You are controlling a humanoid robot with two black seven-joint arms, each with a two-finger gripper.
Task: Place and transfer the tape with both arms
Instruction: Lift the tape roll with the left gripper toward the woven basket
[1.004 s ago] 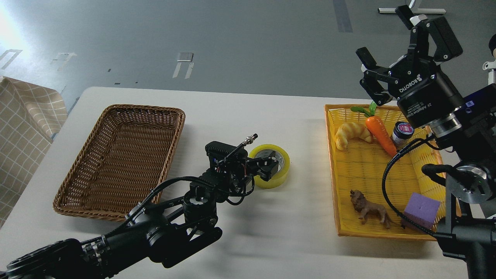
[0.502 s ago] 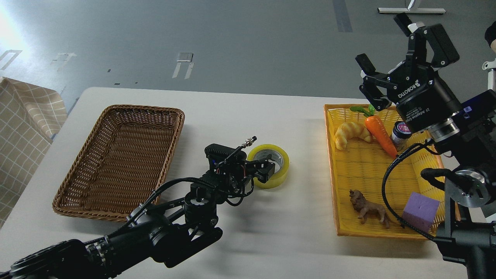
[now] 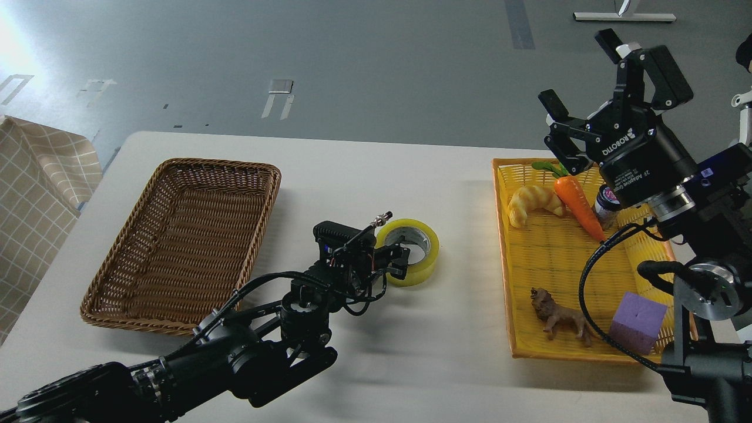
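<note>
The tape (image 3: 426, 254), a yellow translucent roll with a pale core, lies flat on the white table (image 3: 411, 352) near the middle. My left gripper (image 3: 398, 260) is low at the roll's near left rim, touching or almost touching it. It is dark and seen end-on, so its fingers cannot be told apart. My right gripper (image 3: 581, 73) is wide open and empty. It is raised in the air above the far corner of the yellow basket (image 3: 505, 282), well to the right of the tape.
A brown wicker basket (image 3: 117, 282) stands at the left with nothing in it. The yellow basket holds a croissant (image 3: 531, 202), a carrot (image 3: 578, 205), a small jar (image 3: 605, 202), a toy lion (image 3: 558, 317) and a purple foam block (image 3: 637, 322). A checked cloth (image 3: 35, 194) hangs at far left.
My left gripper has come down a little and partly closed, at the tape's left rim. The tape has stayed put. My right gripper has shifted slightly, still open.
</note>
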